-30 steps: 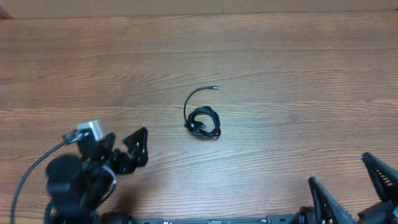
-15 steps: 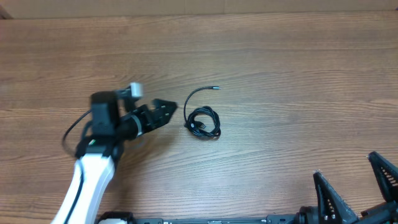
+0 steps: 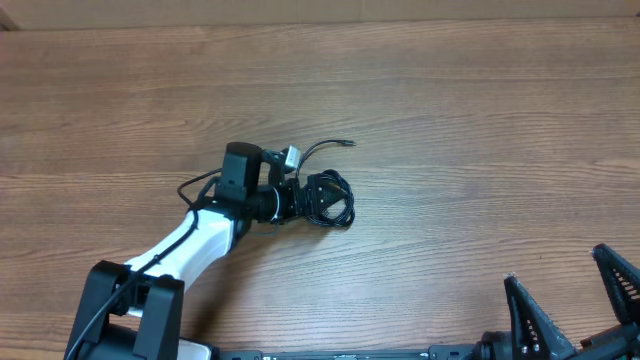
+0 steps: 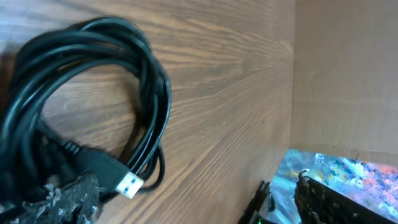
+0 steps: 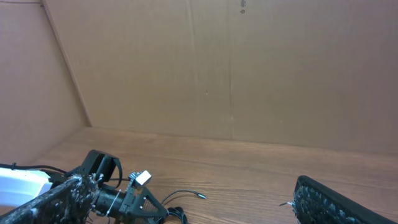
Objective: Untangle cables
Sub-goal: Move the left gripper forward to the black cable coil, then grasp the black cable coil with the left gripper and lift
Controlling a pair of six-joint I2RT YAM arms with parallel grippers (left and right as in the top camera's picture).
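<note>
A thin black cable (image 3: 332,199) lies coiled at the table's middle, with one loose end curving up to a small plug tip (image 3: 347,142). My left gripper (image 3: 306,196) is open at the coil's left edge, its fingers hovering above the loops. The left wrist view shows the coil (image 4: 93,74) close up, with a silver USB plug (image 4: 129,182) beside one finger pad (image 4: 59,202). My right gripper (image 3: 575,305) is open and empty at the front right, far from the cable. The right wrist view shows the coil (image 5: 177,214) and the left gripper (image 5: 146,205).
The wooden table (image 3: 480,150) is bare around the coil. A cardboard wall (image 5: 217,68) stands along the far side. The left arm's white link (image 3: 190,245) and its base (image 3: 130,310) fill the front left.
My left arm swung from the front left up and right across the table, and its gripper reached the coil's left edge. The cable and right gripper have not moved.
</note>
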